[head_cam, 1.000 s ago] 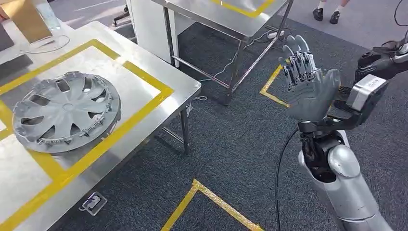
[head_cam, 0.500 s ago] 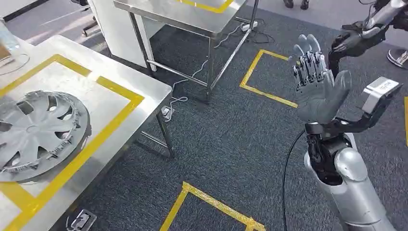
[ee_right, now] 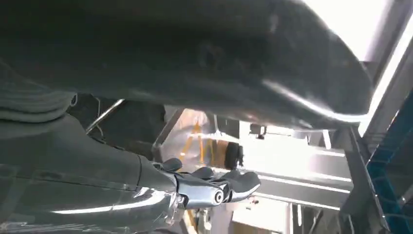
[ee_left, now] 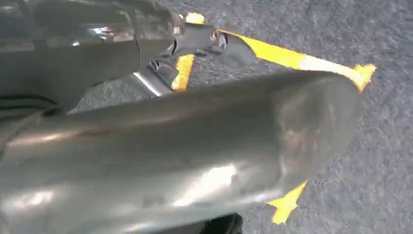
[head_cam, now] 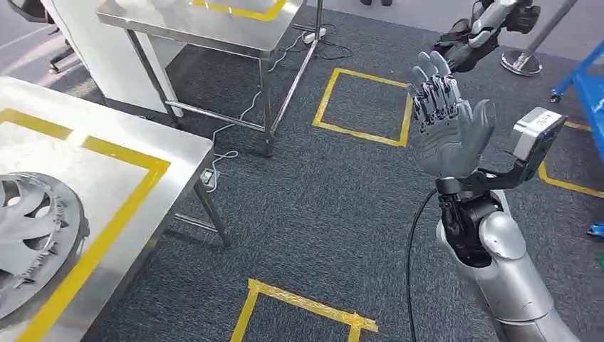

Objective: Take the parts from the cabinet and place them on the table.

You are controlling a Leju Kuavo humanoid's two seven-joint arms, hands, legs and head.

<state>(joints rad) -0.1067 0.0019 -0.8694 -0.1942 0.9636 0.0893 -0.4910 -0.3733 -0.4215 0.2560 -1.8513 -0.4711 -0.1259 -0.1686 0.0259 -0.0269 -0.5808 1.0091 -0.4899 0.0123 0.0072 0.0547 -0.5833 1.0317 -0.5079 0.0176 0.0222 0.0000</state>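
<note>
Raised fingers-up at 3 o'clock over the carpet, right hand (head_cam: 451, 132) spread and holding nothing, apparently freed for a further fetch, with 1 wheel cover (head_cam: 32, 242) lying flat at 9 o'clock on the steel table (head_cam: 153, 153); left hand's state impossible to tell.

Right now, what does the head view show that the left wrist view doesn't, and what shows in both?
Head view alone: the hubcap lying on the steel table, a second table farther off, and the raised right robot hand, open and holding nothing. Left wrist view alone: a blurred close-up of the left robot hand. Both: dark carpet with yellow floor tape.
</note>
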